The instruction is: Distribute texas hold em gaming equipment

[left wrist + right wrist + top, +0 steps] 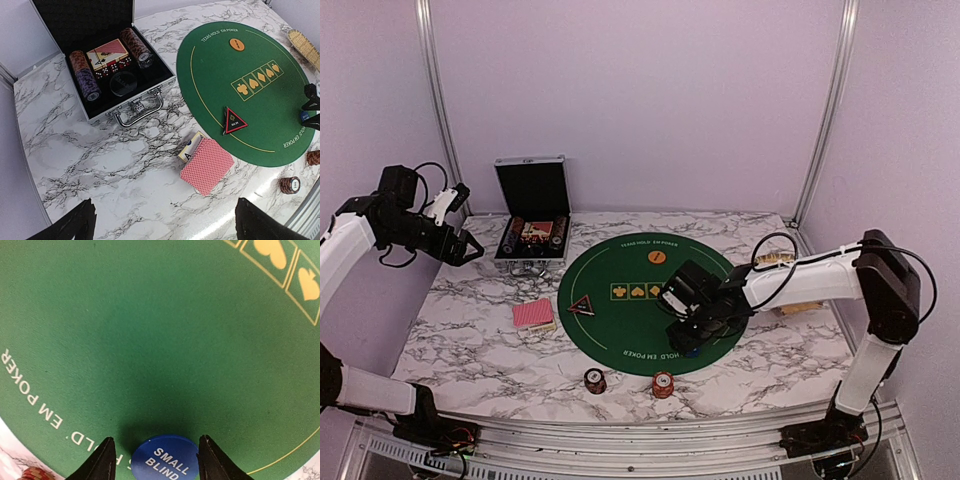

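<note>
In the right wrist view my right gripper (pixel 156 450) stands open low over the green poker mat (pixel 150 340). A blue "SMALL BLIND" disc (pixel 165 460) lies flat between its fingers, with a gap at the left finger. From above, that gripper (pixel 688 335) is at the mat's near right part. The pink-backed cards (pixel 206 165) lie on the marble left of the mat. A triangular marker (pixel 234 121) and an orange disc (pixel 237 44) rest on the mat. Two chip stacks (pixel 595 380) (pixel 663 384) stand at the front. My left gripper (pixel 465 225) hangs open, high at the far left.
The black metal-edged case (pixel 107 65) stands open at the back left, with chip rows and a card deck inside. A straw basket (pixel 775 262) sits at the back right, behind my right arm. Purple walls close in the marble table (pixel 470 340).
</note>
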Controlling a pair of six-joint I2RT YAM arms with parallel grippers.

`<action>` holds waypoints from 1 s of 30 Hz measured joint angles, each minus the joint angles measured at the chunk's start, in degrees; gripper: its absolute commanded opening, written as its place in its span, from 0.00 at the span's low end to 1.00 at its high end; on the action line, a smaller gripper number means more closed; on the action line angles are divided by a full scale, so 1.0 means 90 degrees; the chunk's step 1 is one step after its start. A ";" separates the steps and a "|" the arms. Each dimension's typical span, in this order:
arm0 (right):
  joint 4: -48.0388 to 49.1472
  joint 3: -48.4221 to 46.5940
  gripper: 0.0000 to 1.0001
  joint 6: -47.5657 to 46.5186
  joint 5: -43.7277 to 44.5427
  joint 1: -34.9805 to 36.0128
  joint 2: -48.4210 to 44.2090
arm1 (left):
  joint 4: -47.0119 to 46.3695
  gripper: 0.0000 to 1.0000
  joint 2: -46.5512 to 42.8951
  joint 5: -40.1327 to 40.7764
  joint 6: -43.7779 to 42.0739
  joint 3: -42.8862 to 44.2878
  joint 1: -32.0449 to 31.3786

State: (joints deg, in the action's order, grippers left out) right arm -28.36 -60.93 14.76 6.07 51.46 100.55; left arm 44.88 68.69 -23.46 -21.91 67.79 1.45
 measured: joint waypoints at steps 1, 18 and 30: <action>0.0005 0.0000 0.54 -0.0005 -0.0005 0.0000 0.0083 | 0.0000 0.99 0.0000 0.0000 0.0002 -0.0002 0.0000; 0.0510 0.0792 0.49 0.0034 0.0109 -0.0163 -0.0333 | 0.0019 0.99 0.0000 0.0000 0.0000 0.0002 0.0000; -0.0107 0.0532 0.74 -0.0010 0.0121 -0.0146 -0.0682 | 0.0063 0.99 0.0034 0.0007 -0.0005 0.0095 0.0000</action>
State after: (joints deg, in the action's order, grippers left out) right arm -29.32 -56.14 14.68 7.16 50.15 94.41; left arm 45.45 68.99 -23.40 -21.96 68.64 1.45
